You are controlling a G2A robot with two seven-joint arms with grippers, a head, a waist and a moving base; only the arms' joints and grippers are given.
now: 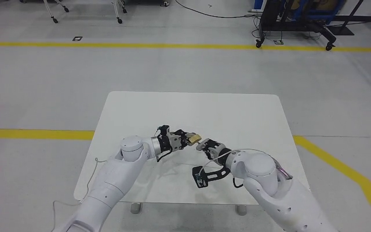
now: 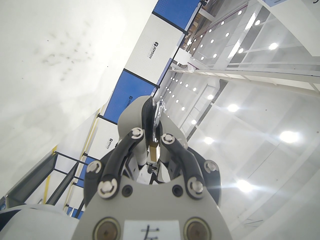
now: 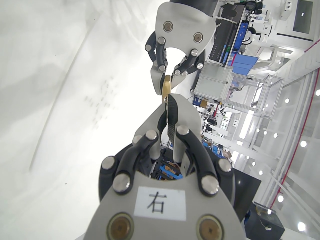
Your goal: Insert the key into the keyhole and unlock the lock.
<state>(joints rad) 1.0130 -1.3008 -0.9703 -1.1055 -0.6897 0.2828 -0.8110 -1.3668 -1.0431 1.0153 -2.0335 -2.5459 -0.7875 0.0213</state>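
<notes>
- The left pincer (image 2: pixel 152 106) is pressed together on the brass lock (image 3: pixel 166 86) and holds it in the air above the near middle of the white surface (image 1: pixel 243 116).
- The lock's free end juts out toward the right pincer (image 3: pixel 168 108).
- The right pincer pinches the key (image 3: pixel 165 102), a thin silver blade whose tip meets the lock's end. I cannot tell how far it sits in the keyhole.
- The two pincers face each other tip to tip, close together.
- A white label (image 3: pixel 160 202) with one black character sits at the base of the right pincer.
- A second label (image 2: pixel 151 229), cut off by the edge, sits at the base of the left pincer.
- Blue and white wall panels (image 2: pixel 152 51) behind carry small dark print.
</notes>
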